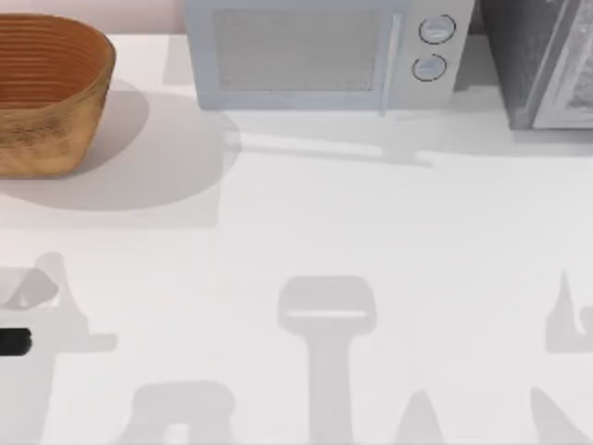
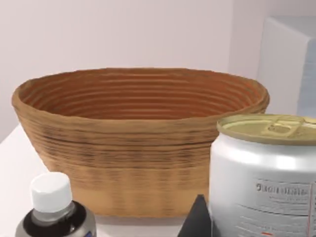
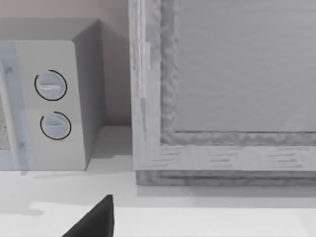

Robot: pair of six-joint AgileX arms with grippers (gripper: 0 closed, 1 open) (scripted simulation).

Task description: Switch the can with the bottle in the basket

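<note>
Here, can [image 2: 269,173] beside left claw [image 2: 197,219].

Not much body to call here, just slivers. Over at the left wrist camera, a tip of the left hand [image 2: 198,222]: dark charcoal, close to black, cut as a sharp triangular wedge narrowing to a point, matte, with one flat face a shade lighter than the other. Switching to the right wrist camera, a piece of the right hand [image 3: 94,221]: solid black, matte and plain, one long slanted edge running up to a short upright end. And from above, at the left edge, a short black bar of the left arm [image 1: 13,342], square-ended and flat; too little to tell which part.
</note>
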